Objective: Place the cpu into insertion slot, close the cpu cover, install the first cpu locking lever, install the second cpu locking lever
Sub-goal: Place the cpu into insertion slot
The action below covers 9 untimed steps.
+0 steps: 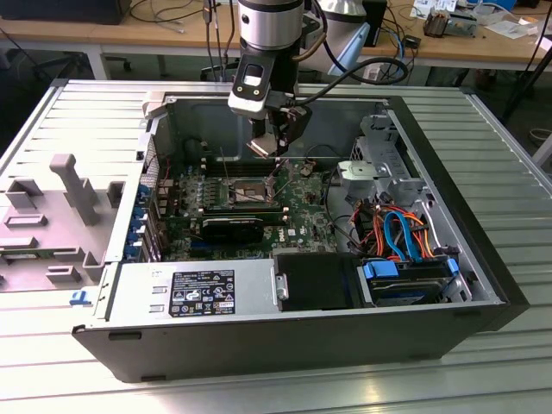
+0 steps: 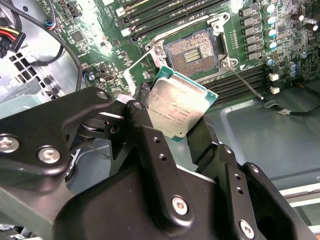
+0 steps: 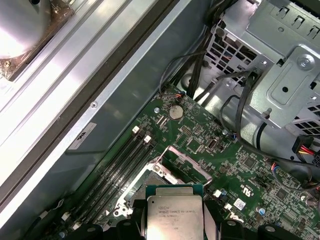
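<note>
Pinching the cpu [image 2: 177, 111] by two edges, gripper [image 2: 172, 121] above the insertion slot [image 2: 192, 52] (cpu cover [image 2: 134, 75] open)

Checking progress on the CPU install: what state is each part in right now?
claw: shut on the cpu.
cpu: held in the air, not seated.
insertion slot: empty, uncovered.
cpu cover: swung open.
locking lever: unlatched.
computer case: lying flat, side open.
</note>
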Tool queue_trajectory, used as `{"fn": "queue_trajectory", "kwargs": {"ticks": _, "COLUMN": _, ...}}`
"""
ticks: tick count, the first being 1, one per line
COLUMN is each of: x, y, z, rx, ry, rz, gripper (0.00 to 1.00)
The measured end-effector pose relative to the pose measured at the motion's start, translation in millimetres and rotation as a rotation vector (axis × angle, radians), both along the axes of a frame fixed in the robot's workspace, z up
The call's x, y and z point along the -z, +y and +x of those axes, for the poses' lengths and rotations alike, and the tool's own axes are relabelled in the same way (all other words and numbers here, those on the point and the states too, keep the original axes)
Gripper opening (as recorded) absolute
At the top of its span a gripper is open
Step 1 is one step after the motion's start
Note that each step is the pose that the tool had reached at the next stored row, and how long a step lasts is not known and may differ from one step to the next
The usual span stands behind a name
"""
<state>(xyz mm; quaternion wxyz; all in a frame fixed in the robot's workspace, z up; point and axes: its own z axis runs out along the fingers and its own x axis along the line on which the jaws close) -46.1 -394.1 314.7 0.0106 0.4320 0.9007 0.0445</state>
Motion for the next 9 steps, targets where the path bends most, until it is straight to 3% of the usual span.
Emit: {"fn": "queue_trajectory", "kwargs": {"ticks": 9, "x": 0.0, "y": 0.0, "z": 0.0, "rx": 0.008, "ry": 0.0, "rz": 0.0, "gripper": 0.54}}
